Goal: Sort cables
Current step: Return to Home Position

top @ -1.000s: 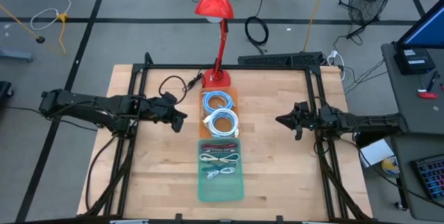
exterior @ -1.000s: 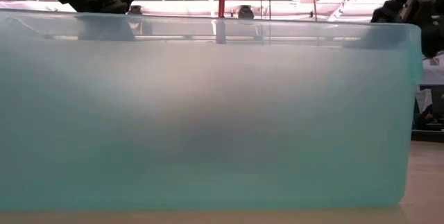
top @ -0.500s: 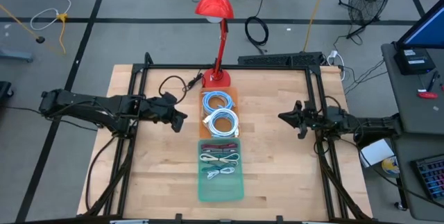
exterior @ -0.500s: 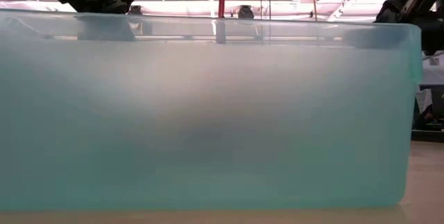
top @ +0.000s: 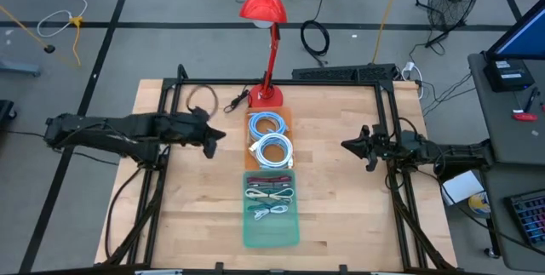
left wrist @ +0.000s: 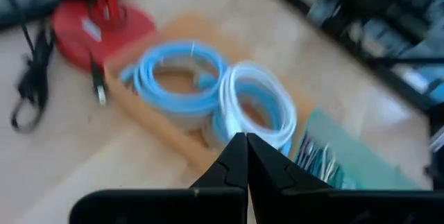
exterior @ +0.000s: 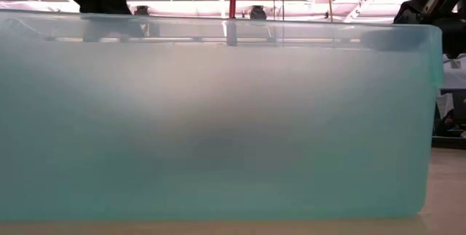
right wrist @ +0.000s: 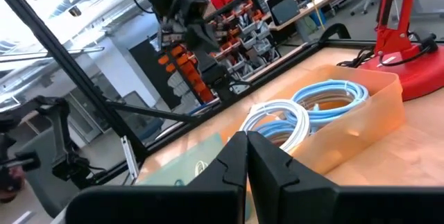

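- high view first: where are the cables?
- two light-blue coils [top: 265, 124] lie in the orange bin [top: 289, 117], just beside the base of the red lamp [top: 266, 96]. short grey, green and white bundles [top: 271, 197] lie in the teal bin [top: 271, 232], next in line away from the lamp.
- and the arms?
- the left end effector [top: 217, 134] hovers left of the lamp and the right end effector [top: 347, 145] well to its right. both are over bare worktop [top: 332, 215], fingers pressed together, holding nothing.
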You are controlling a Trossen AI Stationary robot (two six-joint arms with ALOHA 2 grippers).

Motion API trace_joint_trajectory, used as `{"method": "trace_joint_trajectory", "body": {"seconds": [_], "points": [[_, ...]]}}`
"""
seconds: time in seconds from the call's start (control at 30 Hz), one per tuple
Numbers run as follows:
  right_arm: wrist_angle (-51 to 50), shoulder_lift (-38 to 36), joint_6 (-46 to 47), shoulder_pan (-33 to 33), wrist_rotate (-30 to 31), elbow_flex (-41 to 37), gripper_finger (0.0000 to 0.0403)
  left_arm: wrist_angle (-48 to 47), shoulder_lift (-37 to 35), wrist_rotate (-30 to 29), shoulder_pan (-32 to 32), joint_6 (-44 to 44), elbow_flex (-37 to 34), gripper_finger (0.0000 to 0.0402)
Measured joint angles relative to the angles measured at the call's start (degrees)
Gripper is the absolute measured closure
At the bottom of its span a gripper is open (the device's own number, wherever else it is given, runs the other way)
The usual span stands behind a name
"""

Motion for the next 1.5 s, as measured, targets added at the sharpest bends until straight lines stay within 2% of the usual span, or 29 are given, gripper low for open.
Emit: {"method": "trace_joint_trajectory", "body": {"seconds": [0.13, 0.23, 0.4, 0.53, 0.67, 0.83, 1.03, 1.3, 1.5], "points": [[0.0, 0.0, 0.0, 0.0, 0.0, 0.0, 0.0403, 0.6, -10.6, -0.6, 2.2, 2.1, -4.4, 0.0401], [0.0, 0.0, 0.0, 0.0, 0.0, 0.0, 0.0403, 1.0, -21.5, -1.8, 3.7, 0.1, -11.9, 0.0401], [0.1, 0.0, 0.0, 0.0, 0.0, 0.0, 0.0403, 10.0, -39.0, -1.8, 4.7, -1.9, -24.4, 0.0401], [0.1, 0.0, 0.0, 0.0, 0.0, -0.1, 0.0403, 16.5, -46.7, -1.8, 4.7, 4.4, -31.2, 0.0401], [0.2, 0.0, -0.1, 0.0, 0.0, -0.1, 0.0403, 18.9, -46.1, -1.4, 4.5, 8.7, -34.1, 0.0401], [0.4, 0.0, 0.0, 0.0, 0.0, -0.1, 0.0403, 29.3, -46.5, -0.4, 4.5, 11.3, -39.5, 0.0401], [1.3, 0.0, 0.0, 0.0, 0.1, -0.1, 0.0403, 30.1, -46.5, 2.3, 4.9, 19.0, -39.7, 0.0401], [1.9, 0.0, 0.0, 0.0, 0.2, -0.1, 0.0403, 29.9, -45.5, -3.2, 6.8, 8.8, -39.6, 0.0383], [2.2, 0.0, 0.0, 0.0, 0.1, -0.1, 0.0403, 29.8, -45.3, -1.5, 7.0, 4.0, -39.6, 0.0391]]}}
